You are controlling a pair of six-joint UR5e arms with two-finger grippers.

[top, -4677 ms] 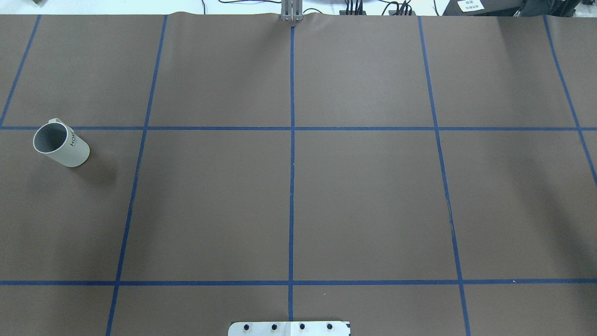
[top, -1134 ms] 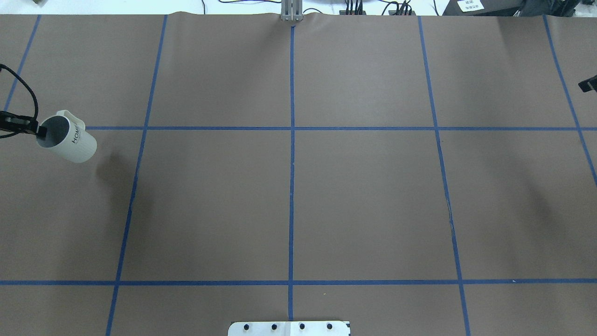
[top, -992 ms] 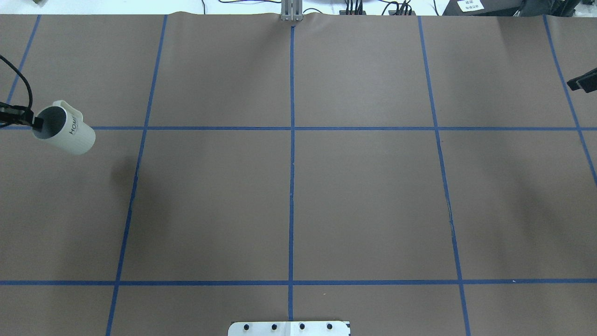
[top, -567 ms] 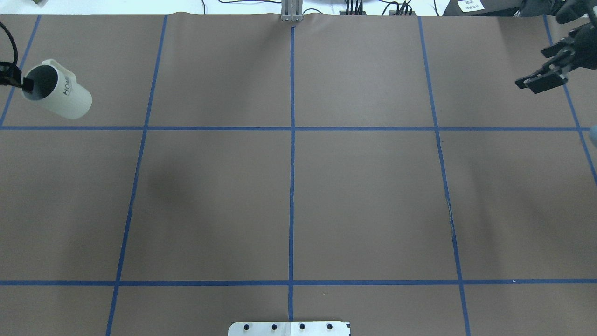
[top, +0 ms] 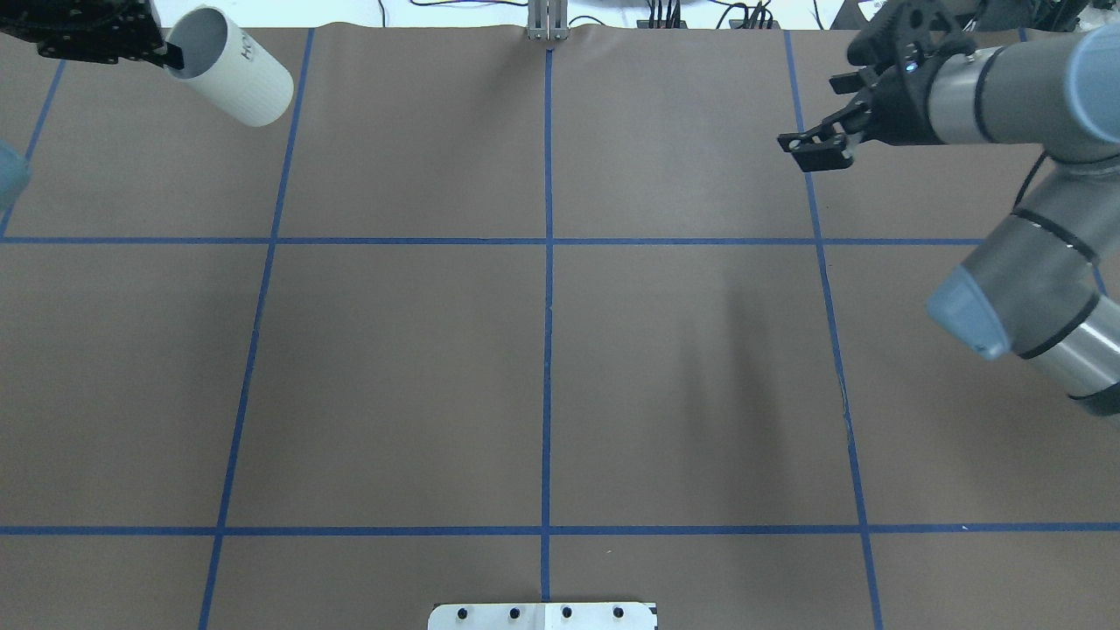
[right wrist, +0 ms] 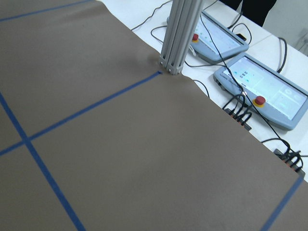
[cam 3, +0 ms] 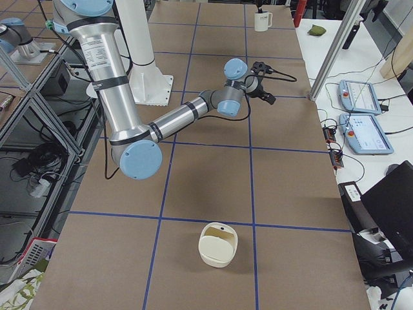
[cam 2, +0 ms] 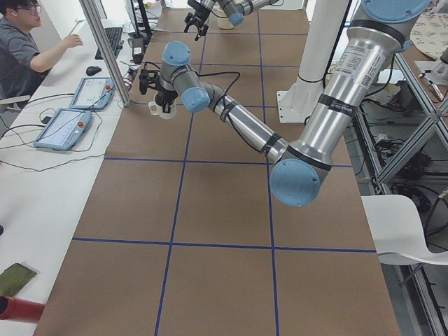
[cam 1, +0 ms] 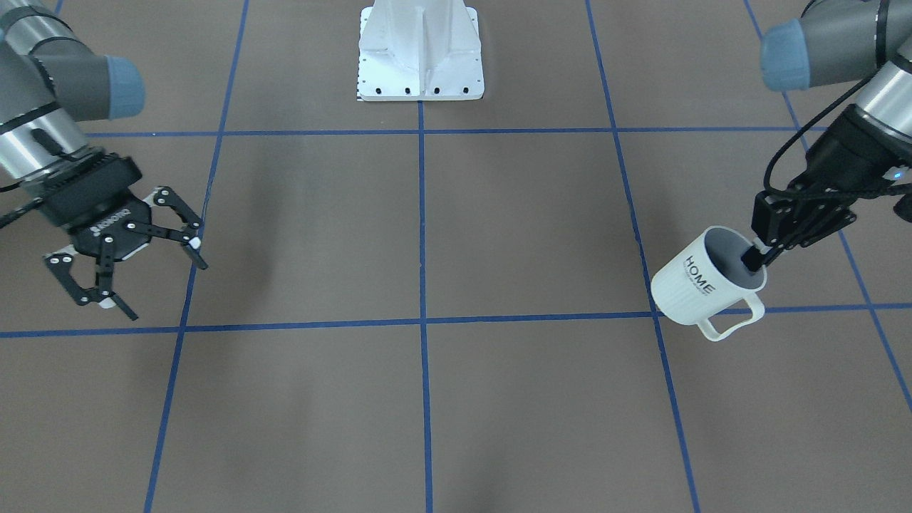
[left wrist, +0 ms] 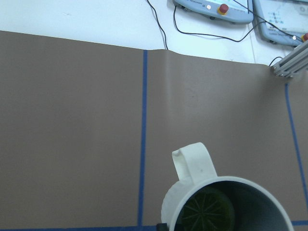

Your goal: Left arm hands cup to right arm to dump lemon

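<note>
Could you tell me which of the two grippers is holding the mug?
The left gripper, clamped on the rim of the mug with one finger inside; the right gripper hangs open and empty.

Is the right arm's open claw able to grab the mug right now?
Probably not yet. The right gripper hangs open at one side of the table, while the mug is held up by the left gripper at the other side. Nothing stands between them, just a wide gap.

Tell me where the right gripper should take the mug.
Probably the wall of the mug near its base, from the robot's right: the left gripper pinches the rim, the handle faces the operators, and the tilted base points toward the open right gripper.
</note>
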